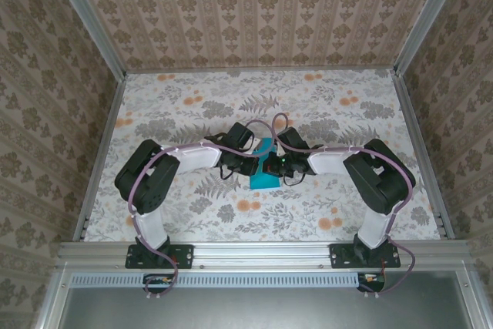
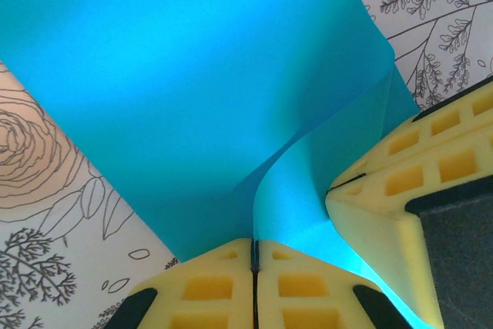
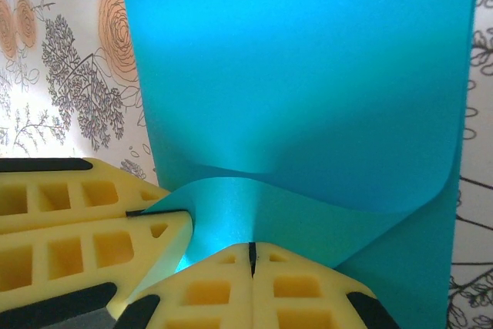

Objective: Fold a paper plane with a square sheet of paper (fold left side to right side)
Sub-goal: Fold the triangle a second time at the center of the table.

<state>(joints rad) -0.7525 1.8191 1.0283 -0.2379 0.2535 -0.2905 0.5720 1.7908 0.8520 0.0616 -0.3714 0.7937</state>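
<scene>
Paper position: the square sheet of paper lies at the middle of the table, well apart from every edge, directly between the two wrists.
Left gripper: the left gripper has its yellow pads pressed together on a raised, curling lip of the sheet.
Right gripper: the right gripper is likewise closed, nipping the same lifted lip just beside the left one's tips.
Direction from the hands: the flat body of the sheet spreads away from both sets of fingertips. The left arm reaches in from the left of the table's near edge and the right arm from the right of it.
Nearer arm: neither, as both meet at the paper and almost touch.
Long axis: in the top view the blue shape runs from the far edge toward the near edge, slightly slanted.
Pointing: no sharp nose can be made out, and the near end looks broader.
Coming move: probably carrying the lifted lip across that axis toward the table's right edge, so the travel crosses the long line rather than following it.
</scene>
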